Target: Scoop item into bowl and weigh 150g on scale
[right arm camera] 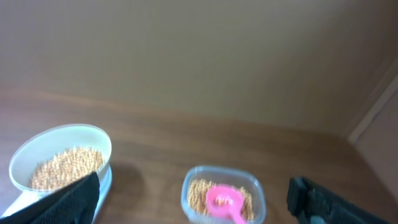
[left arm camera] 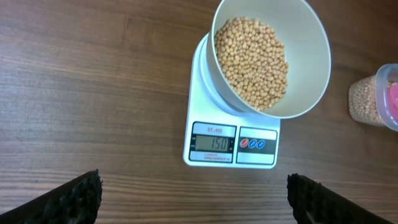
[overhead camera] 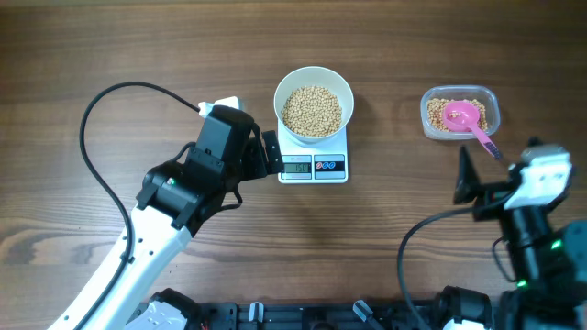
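Soybeans (overhead camera: 312,110) fill the white bowl (overhead camera: 314,141), which sits on the kitchen scale (overhead camera: 313,176) at the table's centre in the overhead view. To the right, well apart, we see a clear container (overhead camera: 426,115) with more beans and a pink scoop (overhead camera: 463,115) lying in it. The left gripper (overhead camera: 260,154) sits just left of the scale, holding nothing. The right gripper (overhead camera: 495,170) hangs near the container's near side, also empty.

From the left wrist, we see both fingers (left arm camera: 68,199) spread wide at the near corners, with bare wood between them. Beyond them the scale's display (left arm camera: 213,143) reads 150, and the bowl stands on the platform behind it.

From the right wrist, the picture is blurred, but we make out its jaws wide apart, with the container and scoop between and beyond them and the bowl to the left.
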Tool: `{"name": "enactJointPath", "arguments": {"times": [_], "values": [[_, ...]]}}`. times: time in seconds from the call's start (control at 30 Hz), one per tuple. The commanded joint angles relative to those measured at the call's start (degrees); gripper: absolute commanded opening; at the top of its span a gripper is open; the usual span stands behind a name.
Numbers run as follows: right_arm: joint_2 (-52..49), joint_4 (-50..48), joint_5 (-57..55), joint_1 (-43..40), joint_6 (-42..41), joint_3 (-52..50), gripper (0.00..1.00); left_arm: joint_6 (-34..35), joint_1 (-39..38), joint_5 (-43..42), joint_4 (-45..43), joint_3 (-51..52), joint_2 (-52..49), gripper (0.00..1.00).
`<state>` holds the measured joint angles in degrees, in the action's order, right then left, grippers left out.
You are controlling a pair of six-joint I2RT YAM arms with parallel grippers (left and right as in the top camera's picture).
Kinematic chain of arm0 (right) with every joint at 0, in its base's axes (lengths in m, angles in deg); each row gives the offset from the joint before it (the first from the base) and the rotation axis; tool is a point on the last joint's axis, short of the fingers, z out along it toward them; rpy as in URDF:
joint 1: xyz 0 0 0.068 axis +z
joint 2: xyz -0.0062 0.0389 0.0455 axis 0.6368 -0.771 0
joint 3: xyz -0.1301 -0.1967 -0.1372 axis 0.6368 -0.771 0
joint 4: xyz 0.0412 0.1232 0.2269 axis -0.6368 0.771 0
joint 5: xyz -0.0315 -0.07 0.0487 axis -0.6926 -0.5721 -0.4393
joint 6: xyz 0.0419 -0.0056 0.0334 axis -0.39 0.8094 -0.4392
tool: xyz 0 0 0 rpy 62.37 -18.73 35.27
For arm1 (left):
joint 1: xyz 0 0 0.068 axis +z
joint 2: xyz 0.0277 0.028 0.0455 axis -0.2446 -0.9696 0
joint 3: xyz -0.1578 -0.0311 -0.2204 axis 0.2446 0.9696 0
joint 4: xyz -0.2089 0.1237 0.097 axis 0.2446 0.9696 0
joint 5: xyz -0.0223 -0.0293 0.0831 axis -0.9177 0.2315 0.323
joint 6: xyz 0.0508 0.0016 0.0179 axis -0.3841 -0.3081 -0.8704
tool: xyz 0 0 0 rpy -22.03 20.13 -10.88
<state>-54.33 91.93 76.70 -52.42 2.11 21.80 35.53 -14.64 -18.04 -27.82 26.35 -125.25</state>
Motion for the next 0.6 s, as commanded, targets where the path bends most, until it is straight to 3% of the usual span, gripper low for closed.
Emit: {"name": "enactJointPath", "arguments": {"times": [0.0, 0.13, 0.3, 0.57], "values": [[8.2, -7.6, -0.7, 0.2, 0.0, -12.0, 1.00, -0.5, 0.3, 0.6, -0.2, -0.1, 0.4, 1.00], [15.2, -17.3, -0.7, 0.2, -0.1, -23.0, 1.00, -0.5, 0.3, 0.6, -0.2, -0.1, 0.4, 1.00], [23.0, -21.5, -0.7, 0.6, 0.0, -29.9, 1.00, -0.5, 0.3, 0.6, -0.2, -0.1, 0.4, 1.00], [22.8, -27.1, -7.7, 7.2, 0.6, -34.1, 1.00, -0.5, 0.3, 0.6, -0.2, -0.1, 0.4, 1.00]]}}
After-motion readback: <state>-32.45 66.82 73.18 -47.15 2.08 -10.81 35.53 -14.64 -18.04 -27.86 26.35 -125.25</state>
